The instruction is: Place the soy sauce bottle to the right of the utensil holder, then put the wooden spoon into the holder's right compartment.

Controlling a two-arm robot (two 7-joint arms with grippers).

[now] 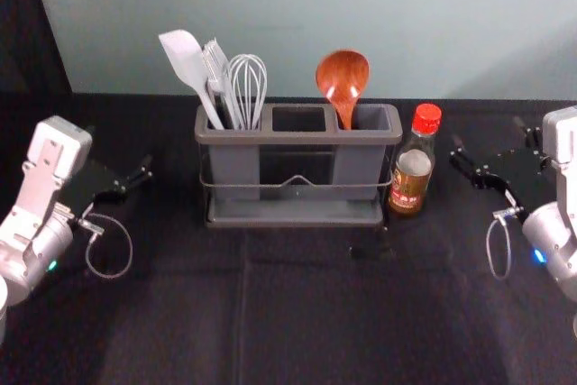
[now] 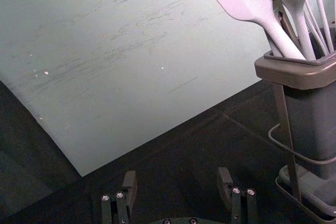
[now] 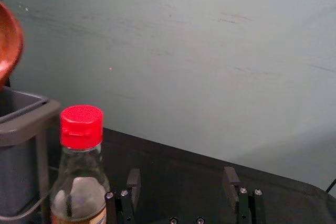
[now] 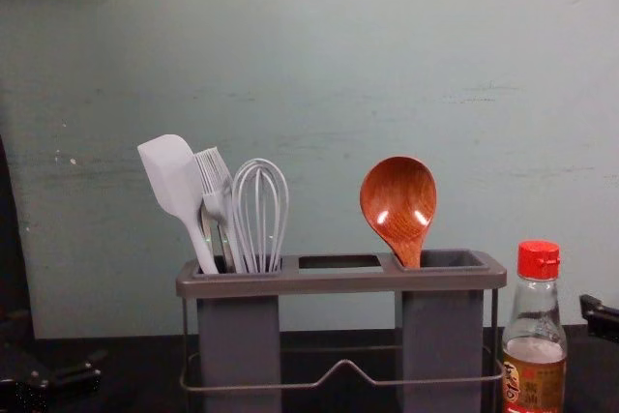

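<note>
The wooden spoon [image 1: 343,80] stands in the right compartment of the utensil holder [image 1: 293,137], bowl up and handle down, near that compartment's left end. The soy sauce bottle [image 1: 413,164] is upright on the dark counter [image 1: 306,313], red cap on, just beside the holder's right end; whether the two touch is hard to say from these angles. The holder sits toward the counter's back edge, and its left compartment carries a pale spatula [image 1: 185,60], a brush [image 1: 216,65] and a whisk [image 1: 247,83], all leaning with their heads above the rim.

The right claw [image 1: 489,135] is to the right of the bottle, near the back edge and apart from it, spread wide with nothing between its fingers. The left claw [image 1: 119,147] is well to the left of the holder, also spread and holding nothing.
</note>
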